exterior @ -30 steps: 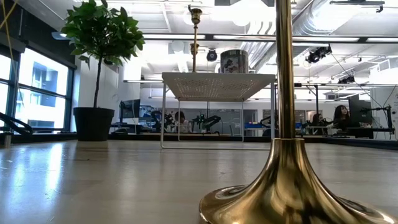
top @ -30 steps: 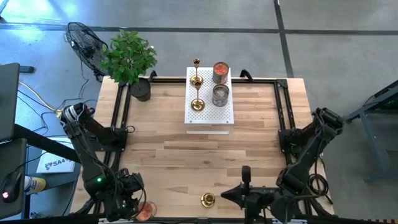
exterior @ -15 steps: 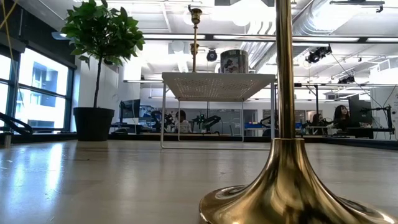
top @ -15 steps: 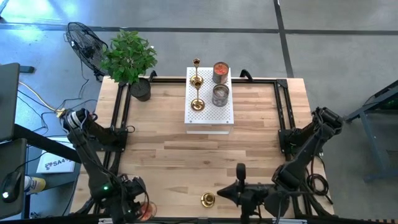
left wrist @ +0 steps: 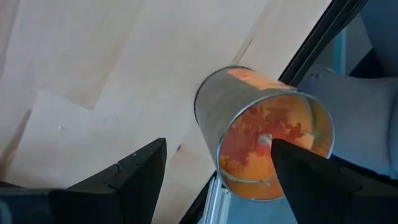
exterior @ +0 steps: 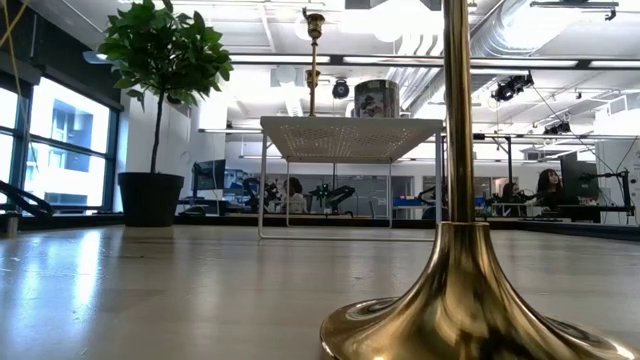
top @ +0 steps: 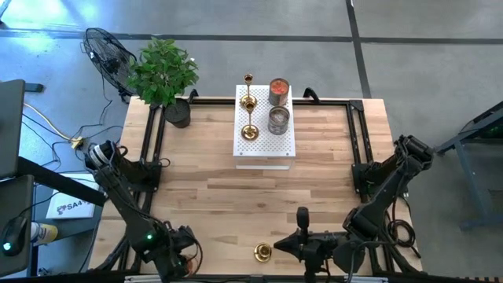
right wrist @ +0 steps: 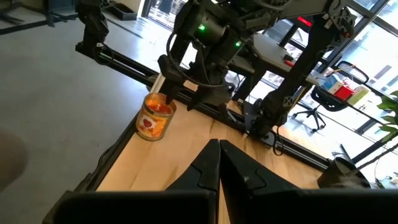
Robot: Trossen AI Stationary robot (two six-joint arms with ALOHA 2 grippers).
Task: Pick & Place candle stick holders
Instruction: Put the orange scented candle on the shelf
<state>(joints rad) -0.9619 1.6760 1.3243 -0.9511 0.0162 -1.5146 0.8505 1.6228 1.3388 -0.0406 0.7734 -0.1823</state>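
Note:
One gold candle stick holder (top: 262, 252) stands on its flared base on the table near the front edge; it fills the low view (exterior: 460, 260). Two more holders (top: 249, 106) stand on the white perforated block (top: 266, 145) at the back. My left gripper (top: 179, 255) is open at the front left corner and points down over a glass jar with an orange candle (left wrist: 261, 143). One finger is over the jar's mouth and the other is off to the side of the jar. My right gripper (top: 278, 248) is shut and empty, level, just right of the front holder.
Two candle jars (top: 278, 104) share the block with the holders. A potted plant (top: 163, 75) stands at the far left corner. Black frame rails (top: 157, 149) run along both table sides. The table's middle is bare wood (top: 259, 189).
My left gripper has gone down and toward the table's right edge, coming over the candle jar that showed beside it a second ago. Its fingers have stayed open. The jar and the holders have not moved.

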